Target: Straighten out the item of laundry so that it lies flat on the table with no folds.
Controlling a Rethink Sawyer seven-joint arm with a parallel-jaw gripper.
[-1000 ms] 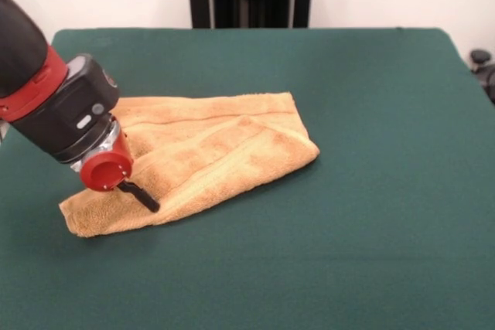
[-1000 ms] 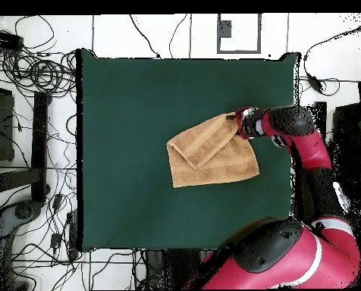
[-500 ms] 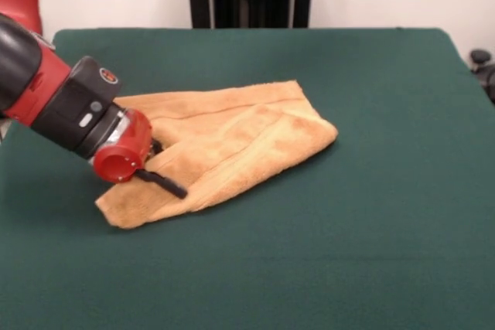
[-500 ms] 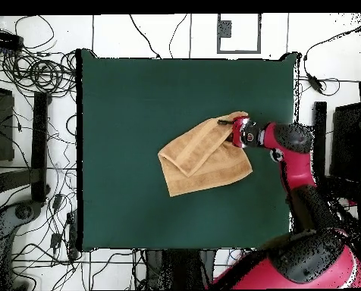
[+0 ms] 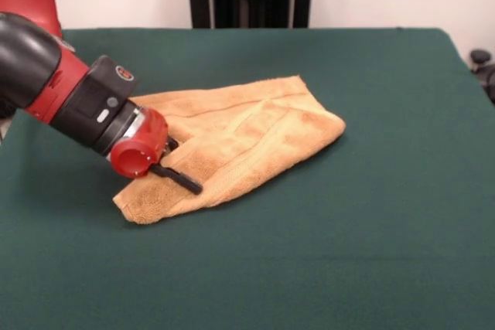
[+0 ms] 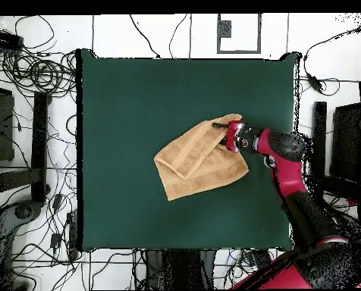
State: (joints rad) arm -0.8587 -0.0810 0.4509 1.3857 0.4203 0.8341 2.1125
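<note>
Since a second ago the towel has slid and turned across the cloth with the arm, its far corner swinging outward, while the red cuff has stayed at the same height over the surface.

The large rectangular table with its dark teal-green felt-like top carries only one thing. On it, the small golden-tan terry-cloth hand towel lies folded over on itself, one layer on another, with a woven band stripe running along its length. In the front view its long axis runs on a slant, from the corner under the fingers up and away to a rounded folded end well apart from them. From overhead the towel sits a little off the middle of the table, toward the arm's side, with bare felt all round it.

The red and black arm reaches low over the table, ending in a red cuff. The black fingers press down on the towel's near corner; they are spread, not closed on the cloth.

Off the table, overhead, tangled black cables lie on the white floor. No writing can be read anywhere.
</note>
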